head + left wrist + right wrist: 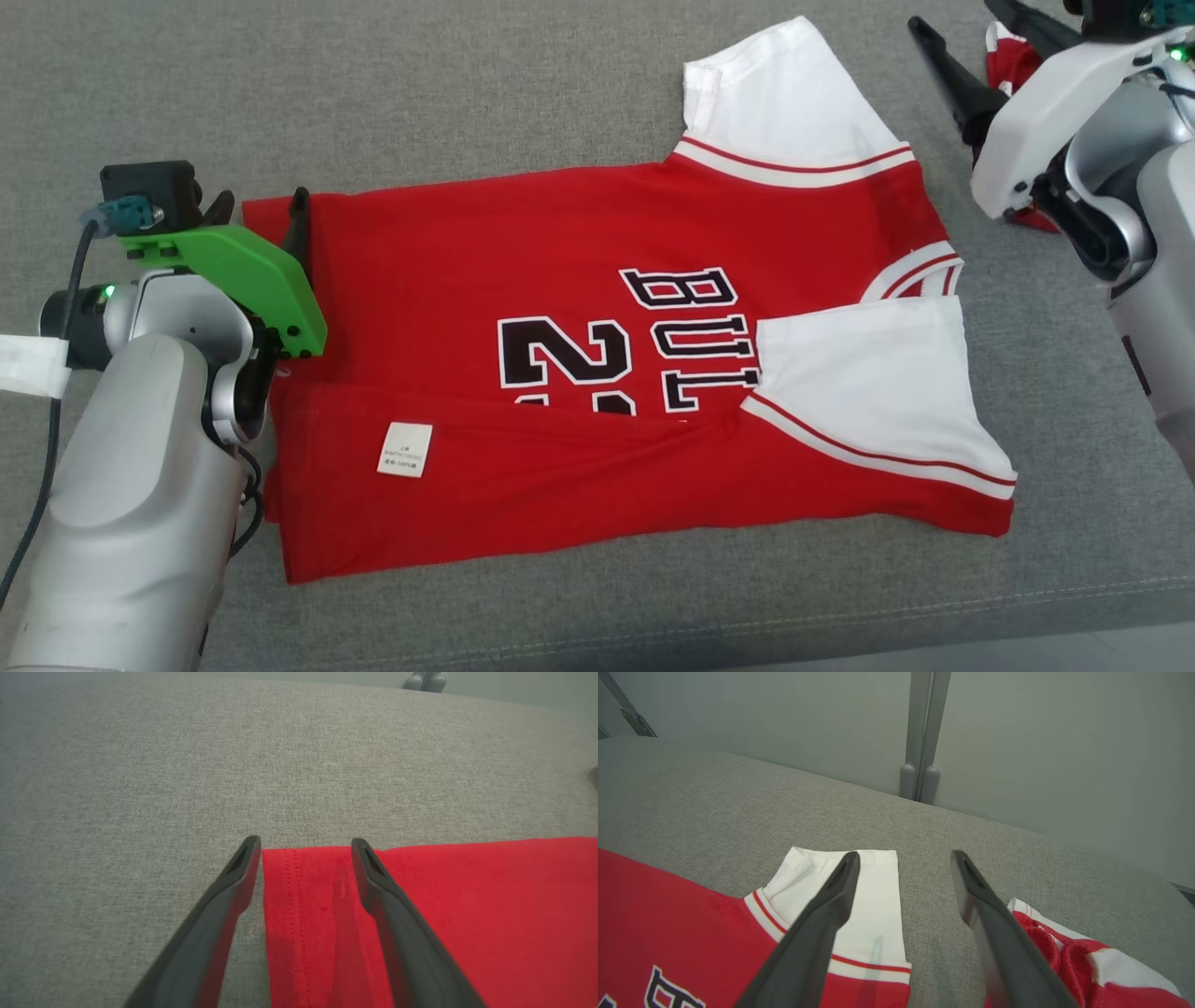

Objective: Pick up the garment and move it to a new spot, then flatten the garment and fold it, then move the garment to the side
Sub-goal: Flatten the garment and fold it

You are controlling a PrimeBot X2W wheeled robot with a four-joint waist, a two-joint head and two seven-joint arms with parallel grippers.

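The garment [560, 280] is a red jersey with white sleeves and black lettering, spread on the grey fabric surface [373, 84]. Its near long edge is folded over the body, showing a white label [404, 449], and the near sleeve [868, 392] lies on the chest. My left gripper [261, 198] is open at the hem's far left corner [303, 882], one finger off the cloth and one over it. Beyond the collar end, my right gripper [957, 14] is open, with the far sleeve [878, 905] under its left finger and nothing between the fingers [904, 855].
A second red and white piece of cloth [1064, 961] lies bunched at the far right, beside my right gripper [1013, 56]. A grey wall with a vertical post [920, 737] stands behind the surface. The surface's front edge [840, 635] runs close to the jersey's near side.
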